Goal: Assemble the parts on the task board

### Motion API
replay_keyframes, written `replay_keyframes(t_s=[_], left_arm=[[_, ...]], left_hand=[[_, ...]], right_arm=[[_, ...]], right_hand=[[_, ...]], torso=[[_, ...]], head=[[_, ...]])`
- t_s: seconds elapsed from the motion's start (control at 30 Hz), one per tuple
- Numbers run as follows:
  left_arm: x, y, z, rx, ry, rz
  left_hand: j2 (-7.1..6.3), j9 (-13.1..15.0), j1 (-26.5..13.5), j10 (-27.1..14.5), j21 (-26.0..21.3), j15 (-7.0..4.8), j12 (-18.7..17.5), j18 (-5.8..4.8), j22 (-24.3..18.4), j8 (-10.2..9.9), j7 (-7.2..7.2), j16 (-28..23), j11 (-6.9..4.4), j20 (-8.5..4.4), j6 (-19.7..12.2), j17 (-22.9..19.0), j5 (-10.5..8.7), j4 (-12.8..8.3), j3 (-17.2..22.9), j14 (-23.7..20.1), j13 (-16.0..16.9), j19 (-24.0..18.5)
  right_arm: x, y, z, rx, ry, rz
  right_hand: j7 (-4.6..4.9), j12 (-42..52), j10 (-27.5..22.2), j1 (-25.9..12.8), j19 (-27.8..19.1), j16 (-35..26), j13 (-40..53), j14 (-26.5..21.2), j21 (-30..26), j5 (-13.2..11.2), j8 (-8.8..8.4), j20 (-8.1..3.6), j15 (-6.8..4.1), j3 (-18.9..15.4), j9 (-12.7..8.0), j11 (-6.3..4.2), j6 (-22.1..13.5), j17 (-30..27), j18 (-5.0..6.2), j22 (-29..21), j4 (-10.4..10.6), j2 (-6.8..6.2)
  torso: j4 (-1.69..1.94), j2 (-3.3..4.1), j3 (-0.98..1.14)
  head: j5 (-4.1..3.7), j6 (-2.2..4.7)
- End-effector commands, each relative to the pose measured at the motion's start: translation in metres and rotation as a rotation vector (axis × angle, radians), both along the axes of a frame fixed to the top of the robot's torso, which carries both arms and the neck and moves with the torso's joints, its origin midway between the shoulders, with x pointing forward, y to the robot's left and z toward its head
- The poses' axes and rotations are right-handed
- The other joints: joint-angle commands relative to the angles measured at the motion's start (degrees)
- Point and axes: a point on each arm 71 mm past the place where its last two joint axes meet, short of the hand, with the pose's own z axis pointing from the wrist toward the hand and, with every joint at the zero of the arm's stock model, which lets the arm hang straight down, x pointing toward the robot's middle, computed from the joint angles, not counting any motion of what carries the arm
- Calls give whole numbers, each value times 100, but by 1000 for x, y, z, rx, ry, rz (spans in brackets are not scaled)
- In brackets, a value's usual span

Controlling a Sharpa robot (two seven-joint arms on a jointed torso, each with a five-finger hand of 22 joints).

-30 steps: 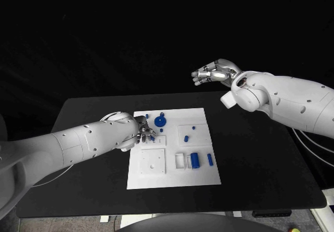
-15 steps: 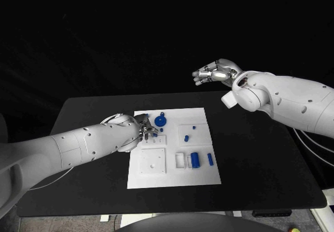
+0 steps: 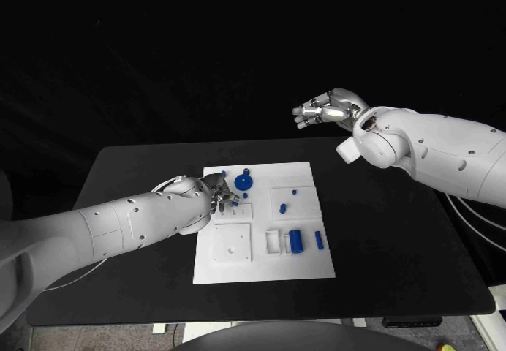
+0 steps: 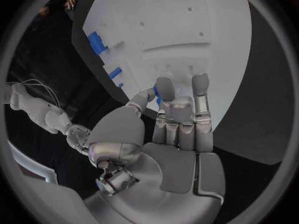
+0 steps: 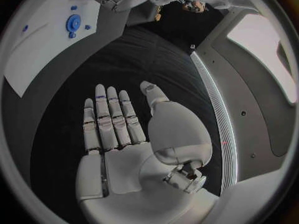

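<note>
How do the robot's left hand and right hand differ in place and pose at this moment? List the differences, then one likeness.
The left hand is down at the task board, fingertips over its far-left part; the right hand is raised beyond the table's far edge. The left hand's fingers reach toward a small blue part; the right hand's lie straight and apart, holding nothing. Both are silver on white arms.

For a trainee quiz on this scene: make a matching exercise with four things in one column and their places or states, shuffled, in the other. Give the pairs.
Things:
1. left hand
2. right hand
3. round blue part
4. task board

Places or states:
A. white plate in the middle of the black table
B. raised beyond the table's far edge, holding nothing
C. over the board's left side, fingertips down at it
D. on the board near its far edge

Pairs: 1-C, 2-B, 3-D, 4-A
</note>
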Motion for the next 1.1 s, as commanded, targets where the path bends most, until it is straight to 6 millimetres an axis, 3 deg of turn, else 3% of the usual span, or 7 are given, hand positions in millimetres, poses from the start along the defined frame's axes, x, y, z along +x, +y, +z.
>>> replay_keyframes(t_s=[0.03,1.1], left_arm=[[-1,-2,0,4,-30,-18],[-11,5,-14,33,59,-33]], left_hand=[[101,4,160,53,30,-40,-29,36,106,21,-354,28,-113,32,384,3,0,-313,350,-20,5,3],[90,-1,168,62,39,-35,-47,44,105,20,-354,44,-112,42,388,6,6,-306,361,-20,42,-1]], right_arm=[[-1,1,-1,-3,3,18],[-1,1,-8,-4,16,18]], right_hand=[[-15,-28,42,-3,30,-24,-7,51,-4,-1,-22,-9,-4,-10,-9,-8,33,-6,-1,0,4,-20],[-15,-28,43,-4,40,-23,-7,55,-3,8,-21,-11,-4,-11,-9,-7,31,-6,0,1,25,-17]], torso=[[0,1,1],[-4,0,0]], head=[[-2,-8],[-11,-44]])
